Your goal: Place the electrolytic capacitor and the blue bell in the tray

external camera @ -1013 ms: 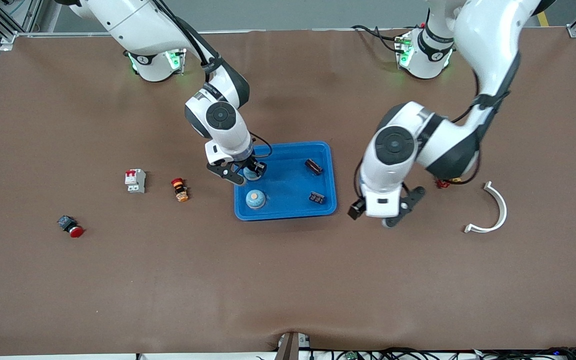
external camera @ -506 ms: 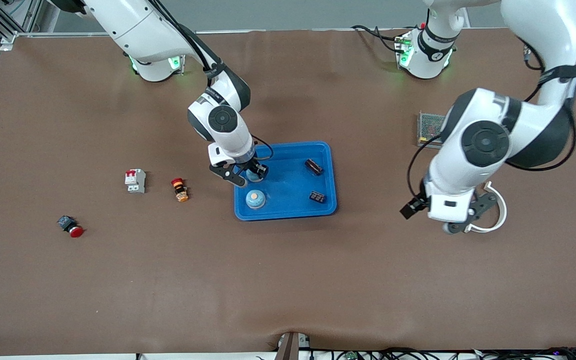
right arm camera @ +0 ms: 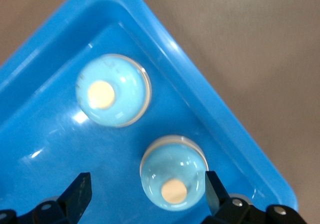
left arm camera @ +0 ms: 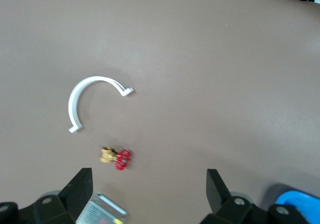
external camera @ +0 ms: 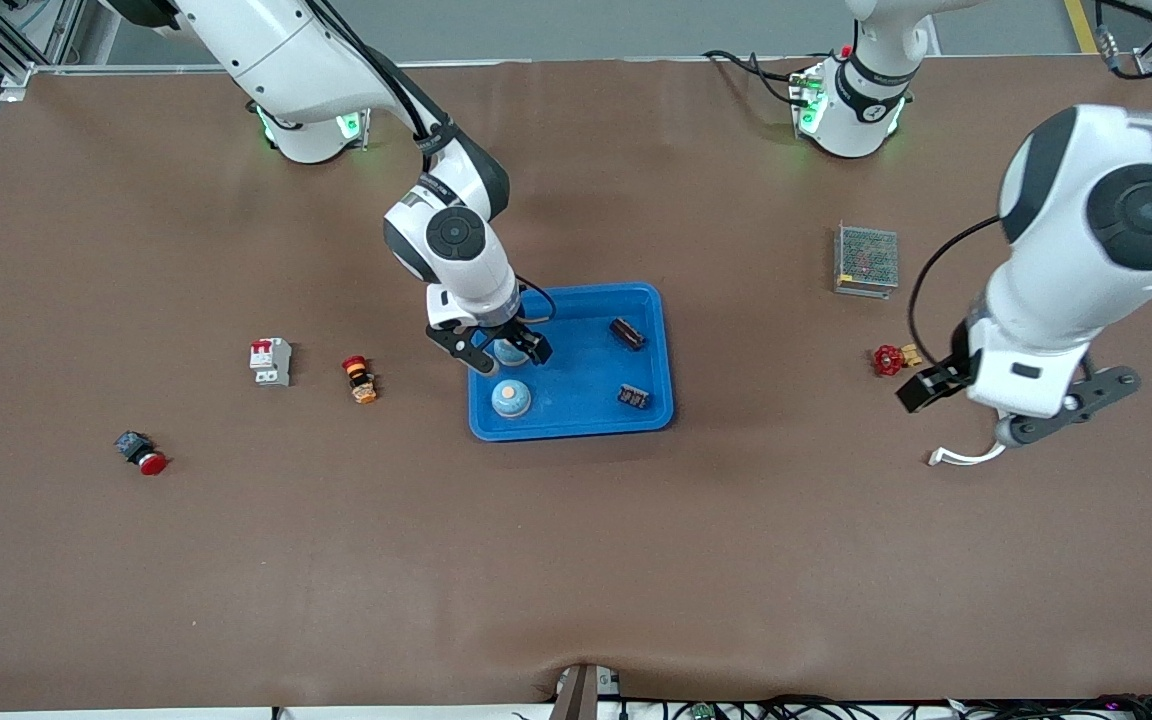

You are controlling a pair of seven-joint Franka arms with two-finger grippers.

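Note:
The bright-blue tray (external camera: 586, 420) lies mid-table. In it are two light-blue bells, one (external camera: 511, 398) near its front rim and one (external camera: 509, 351) beside it. A dark electrolytic capacitor (external camera: 626, 333) and another small dark part (external camera: 634, 396) lie at the tray's end toward the left arm. My right gripper (external camera: 503, 350) is open, low over the tray, its fingers on either side of a bell (right arm camera: 173, 179) that rests on the tray floor (right arm camera: 45, 149); the other bell (right arm camera: 113, 90) lies apart. My left gripper (external camera: 1066, 410) is open and empty, over the white clip, well away from the tray.
Toward the left arm's end lie a metal mesh box (external camera: 866, 260), a red valve (external camera: 891, 358) and a white curved clip (external camera: 956, 456). Toward the right arm's end lie a grey breaker (external camera: 271, 360), an orange-red button (external camera: 359, 378) and a red push button (external camera: 141, 452).
My left arm has swung away from beside the tray toward its own end of the table, uncovering the mesh box and valve. My right gripper has shifted slightly over the tray.

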